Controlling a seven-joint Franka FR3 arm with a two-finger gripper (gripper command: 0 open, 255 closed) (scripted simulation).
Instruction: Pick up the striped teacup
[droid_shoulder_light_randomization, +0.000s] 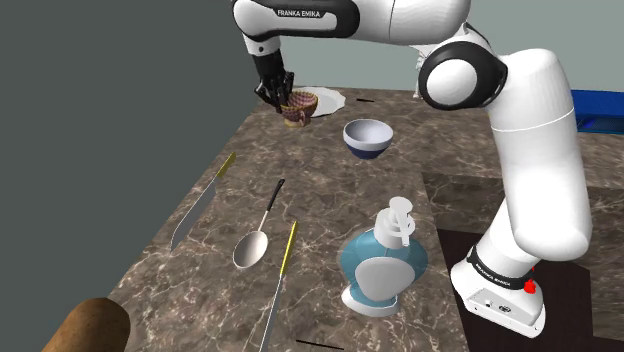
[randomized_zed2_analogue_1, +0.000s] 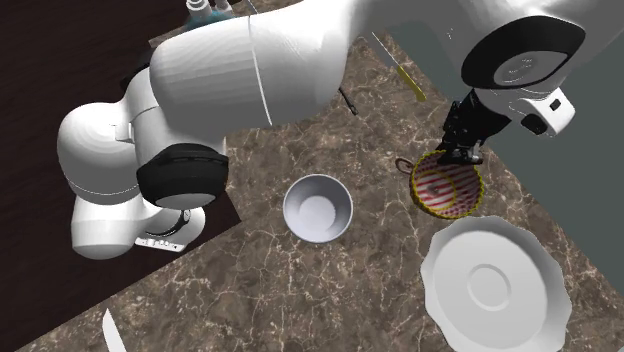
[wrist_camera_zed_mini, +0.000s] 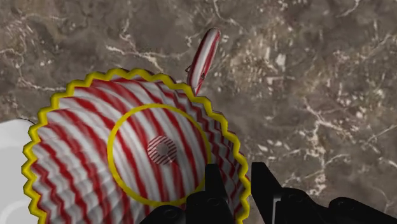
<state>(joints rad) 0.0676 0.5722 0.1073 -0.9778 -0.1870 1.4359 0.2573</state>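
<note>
Pincer astride teacup rim, wrist cam

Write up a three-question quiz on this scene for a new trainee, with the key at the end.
1. True or false: the striped teacup lies tipped on its side.
2. Multiple choice: the teacup is A) on the white plate; B) beside the white plate; C) far from the white plate.
3. Short answer: where does the gripper take hold of the teacup?

Key
1. False. It stands upright, with its opening facing up.
2. B.
3. At the rim, with one finger inside the cup and one outside.
</note>
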